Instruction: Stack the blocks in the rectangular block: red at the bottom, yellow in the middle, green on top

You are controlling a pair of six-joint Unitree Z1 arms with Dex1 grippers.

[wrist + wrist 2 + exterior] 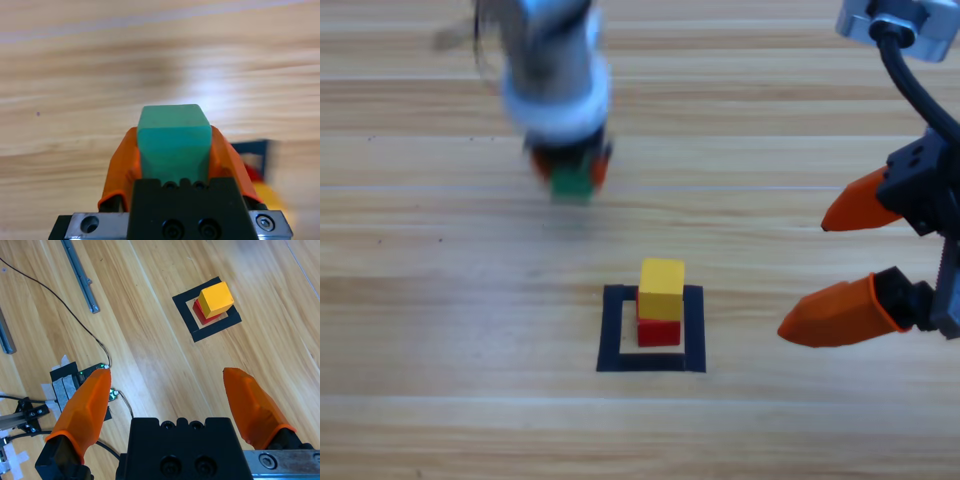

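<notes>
The yellow cube (pixel 662 288) sits on the red cube (pixel 659 330) inside the dark tape square (pixel 612 330); the same stack shows in the right wrist view as yellow cube (pixel 216 298), red cube (pixel 200 311) and tape square (pixel 184 310). My left gripper (pixel 570 172) is shut on the teal-green cube (pixel 571 185), held above the table up and left of the square. In the left wrist view the green cube (pixel 173 141) sits between the orange jaws, with the tape square (pixel 252 149) at the right. My right gripper (pixel 802 276) waits open at the right edge.
In the right wrist view, cables, a taped box (pixel 67 385) and metal rails (pixel 80 275) lie on the table at the left. Bare wood surrounds the square.
</notes>
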